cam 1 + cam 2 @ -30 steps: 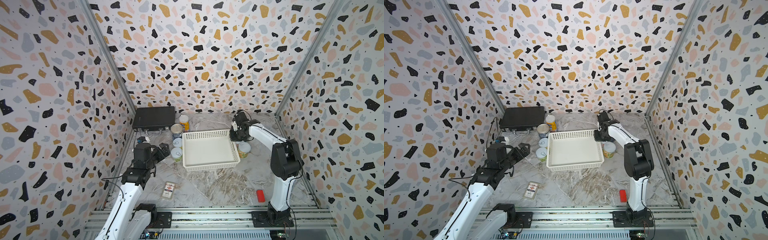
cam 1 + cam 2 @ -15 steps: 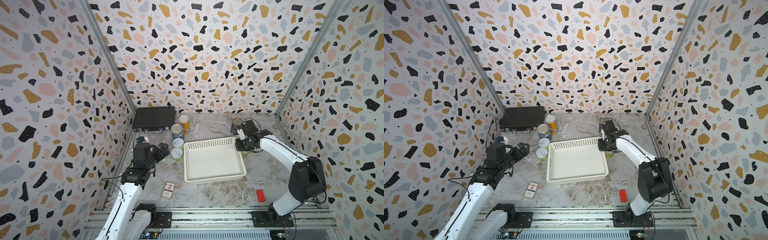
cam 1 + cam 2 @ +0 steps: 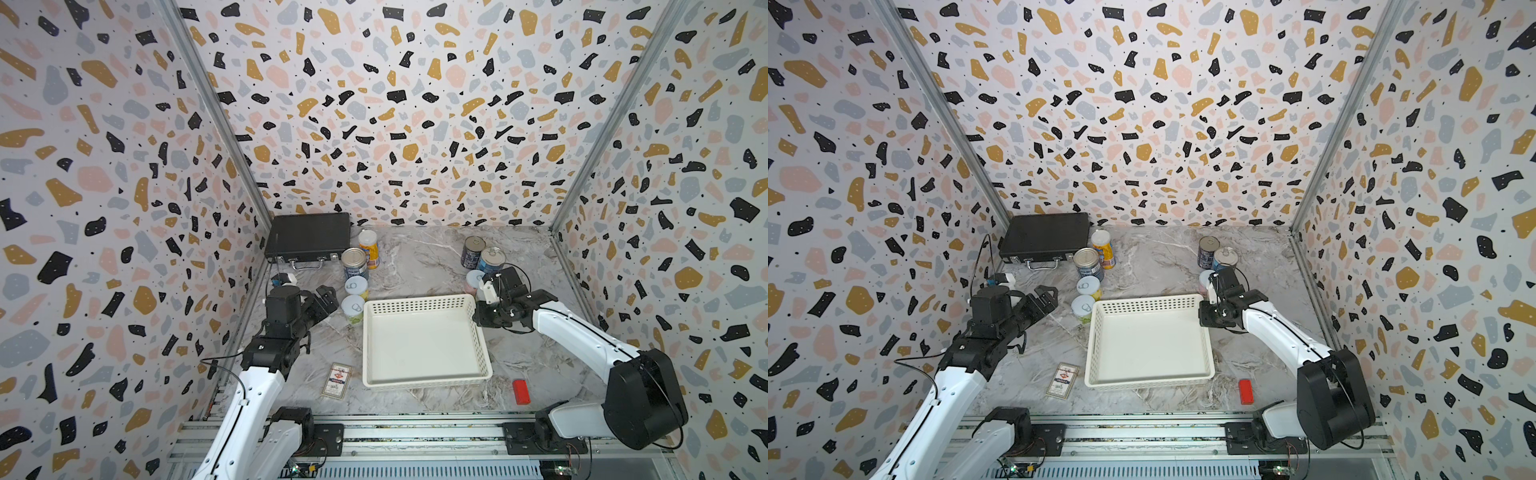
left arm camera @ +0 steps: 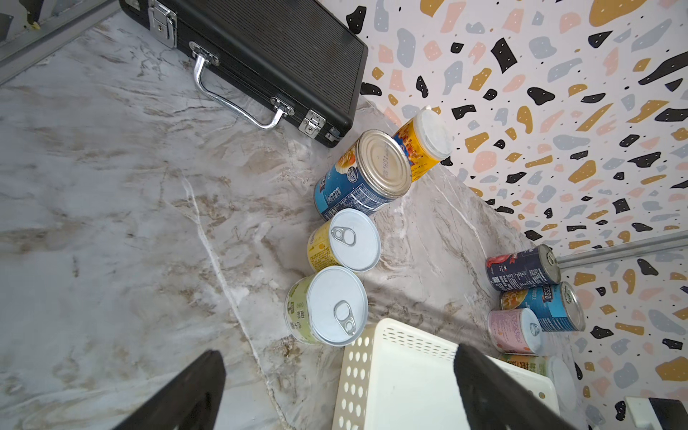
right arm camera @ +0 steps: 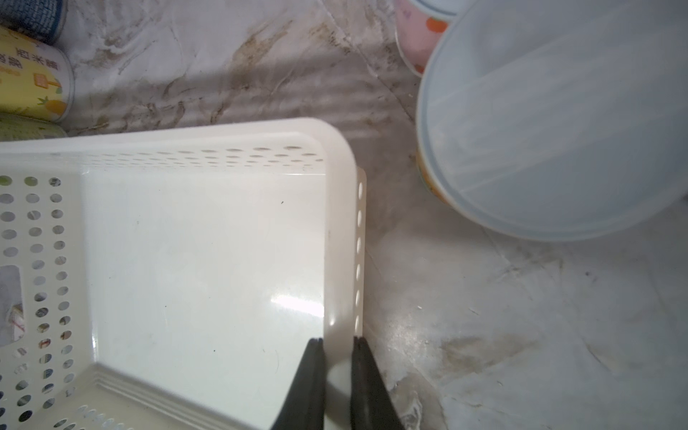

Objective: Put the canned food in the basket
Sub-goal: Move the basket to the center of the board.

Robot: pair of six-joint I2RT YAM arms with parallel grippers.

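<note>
While the grey marbled surface [image 3: 419,253] carries everything, the biggest thing on it is the shallow white rectangular plastic basket [image 3: 419,345] with perforated sides, lying near the middle in both top views. Behind it and to the left, against the back wall, lies a flat black ribbed briefcase [image 3: 309,237] with a metal handle. The right arm [image 3: 577,332] reaches to the basket's right wall near its far corner, where the right jaws are closed on that wall, one finger [image 5: 309,376] inside and one outside. The left arm [image 3: 257,390] hangs over the surface left of the basket, and the left jaws are spread wide with nothing between them, facing a row of cans. All eight cans stand upright outside the basket. On the left are a blue-labelled tin with a bare metal top [image 3: 354,264], a taller orange-labelled can with a pale lid [image 3: 368,248], a yellow-labelled ring-pull can [image 3: 356,287] and a green-labelled ring-pull can [image 3: 353,308] just beside the basket's far left corner. On the right are a dark blue tin [image 3: 472,251], a lighter blue tin [image 3: 490,259], a pink-labelled can [image 3: 473,280] and, just beside the gripped wall, a can with a translucent pale lid [image 5: 558,123]. A flat printed card box [image 3: 337,380] lies near the basket's near left corner, and a small red block [image 3: 520,391] near its near right corner.
</note>
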